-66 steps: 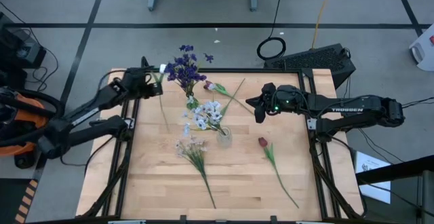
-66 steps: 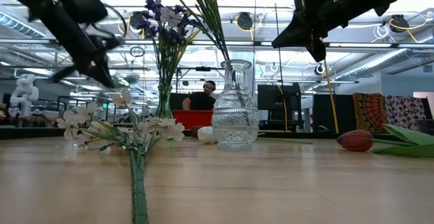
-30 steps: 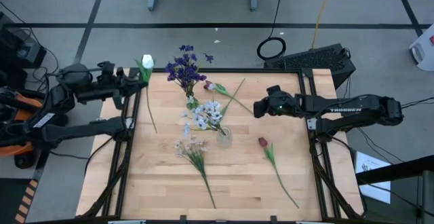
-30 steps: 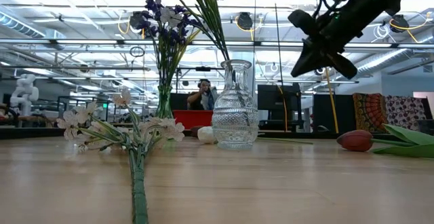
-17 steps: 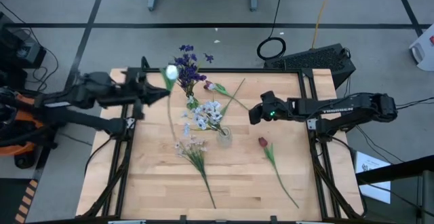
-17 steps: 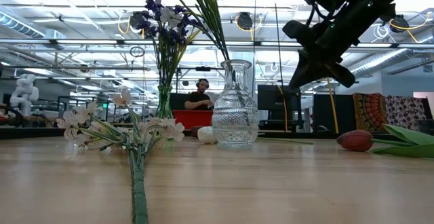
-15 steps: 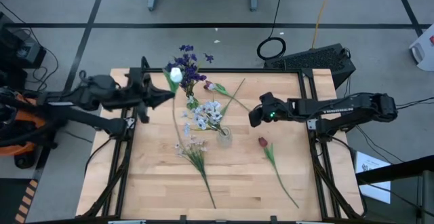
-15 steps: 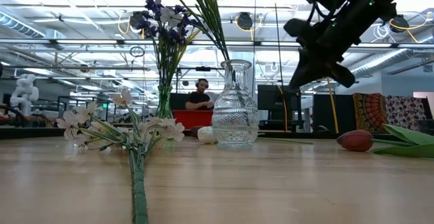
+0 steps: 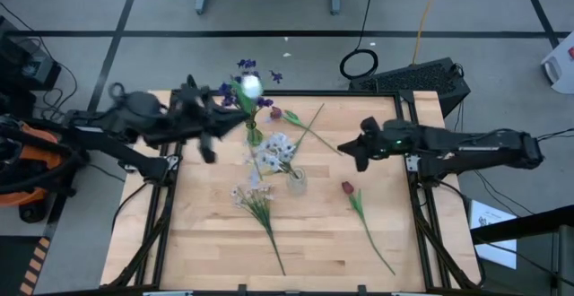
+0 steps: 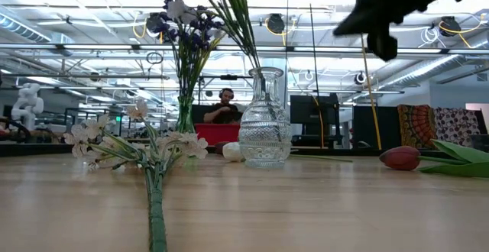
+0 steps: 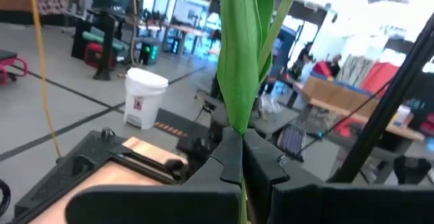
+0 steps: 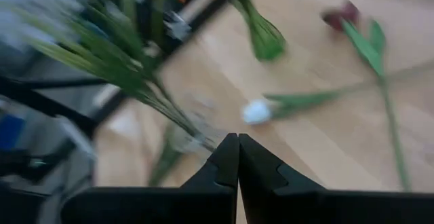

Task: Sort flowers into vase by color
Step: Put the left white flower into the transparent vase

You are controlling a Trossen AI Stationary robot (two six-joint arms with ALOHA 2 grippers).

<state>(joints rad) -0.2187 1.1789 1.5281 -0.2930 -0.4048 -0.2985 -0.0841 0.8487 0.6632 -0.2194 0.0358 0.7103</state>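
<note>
The left arm reaches in from the left edge, raised, its pincer (image 9: pixel 218 121) closed on a green stem (image 11: pixel 243 61) that stands up between the fingers. The right arm stretches in from the right, wrist held high, its pincer (image 9: pixel 345 149) closed with fingertips pressed together and nothing between them.

An overhead camera looks straight down on the whole desk (image 9: pixel 215 233) and both arms, while a low camera sits at desk-top height, facing level across the glass vase (image 10: pixel 264 122) into the room. Both share that vase (image 9: pixel 297 182); wrist cameras look closely past their own fingers.
</note>
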